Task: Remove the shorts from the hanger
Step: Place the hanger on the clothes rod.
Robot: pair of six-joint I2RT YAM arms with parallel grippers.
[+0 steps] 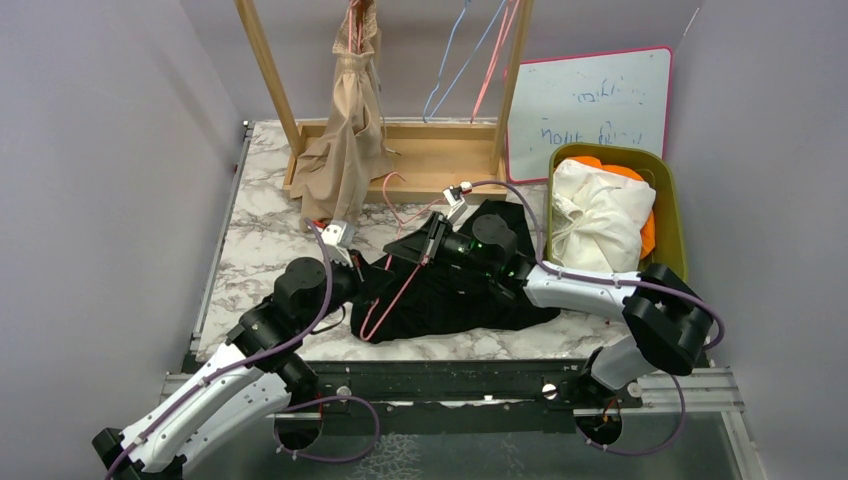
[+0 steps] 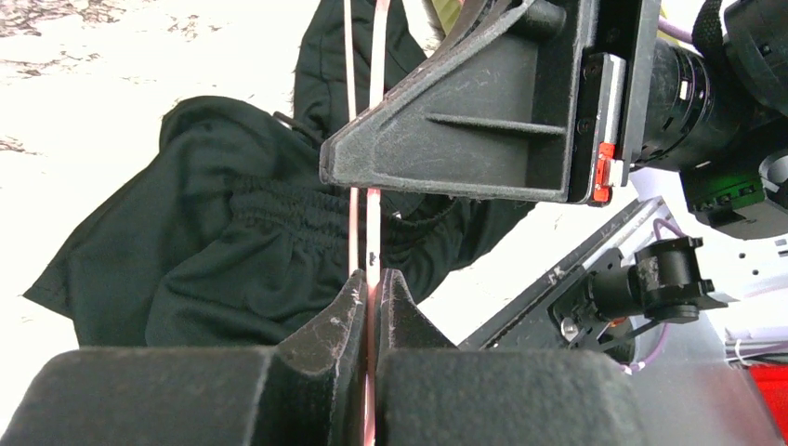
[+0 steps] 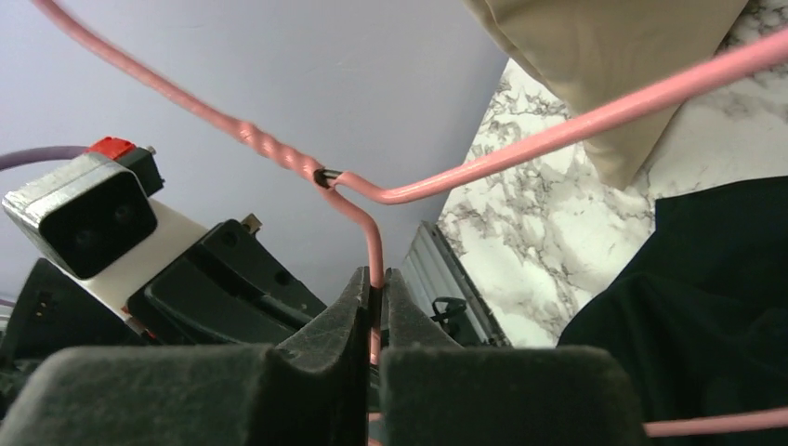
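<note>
The black shorts lie crumpled on the marble table, off the pink wire hanger. My left gripper is shut on the hanger's wire just over the gathered waistband. My right gripper is shut on the pink wire just below the hanger's twisted neck. The two grippers sit close together, and the right one's finger fills the left wrist view. Tan shorts hang from the wooden rack. Cream-white shorts and orange shorts lie in the bin.
An olive-green bin stands at the right edge. The wooden rack at the back also carries bare blue and pink hangers. A whiteboard leans on the back wall. Grey walls close in on both sides.
</note>
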